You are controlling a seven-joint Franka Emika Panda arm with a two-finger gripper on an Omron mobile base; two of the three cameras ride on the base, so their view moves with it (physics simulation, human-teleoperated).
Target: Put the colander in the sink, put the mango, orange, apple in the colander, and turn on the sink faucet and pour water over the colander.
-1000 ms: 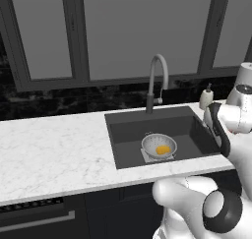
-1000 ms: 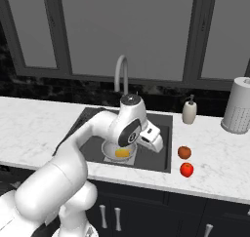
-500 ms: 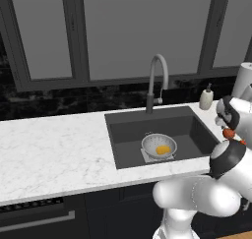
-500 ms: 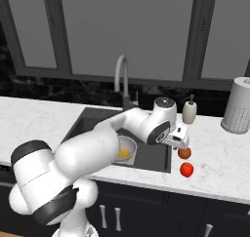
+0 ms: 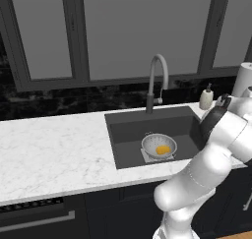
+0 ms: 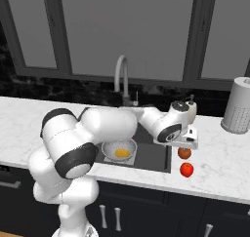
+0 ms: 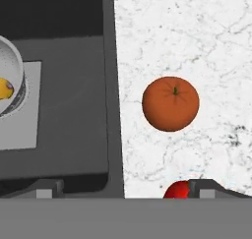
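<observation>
Right base view: I see a white marble counter (image 6: 224,158) running under a row of tall grey-framed window panes (image 6: 132,31), with a black marbled backsplash (image 6: 29,87) between them and dark cabinet fronts (image 6: 146,216) below. The sink (image 6: 156,155) is cut into the counter, and the colander (image 6: 118,149) sits in the basin with the mango (image 6: 122,153) lying inside it. The sink faucet (image 6: 122,77) rises at the back edge of the sink. The orange (image 6: 184,153) and the apple (image 6: 186,169) rest on the counter just beside the sink's right edge, the apple nearer the front edge. My gripper (image 6: 187,144) hangs near the orange, not touching it. A white soap bottle (image 6: 191,109) stands toward the back edge, and a perforated pale cylinder (image 6: 238,106) stands near the far right.

In the hand view the orange (image 7: 171,104) lies on the marble well clear of my finger tips, which sit far apart at the bottom, so the gripper (image 7: 125,189) is wide and holding nothing. The apple (image 7: 177,190) peeks up against the right tip, and the colander (image 7: 11,83) with the mango (image 7: 5,89) shows at the left over the pale patch in the basin.

In the left base view the colander (image 5: 158,145) stands in the sink (image 5: 128,134) below the faucet (image 5: 156,80).
</observation>
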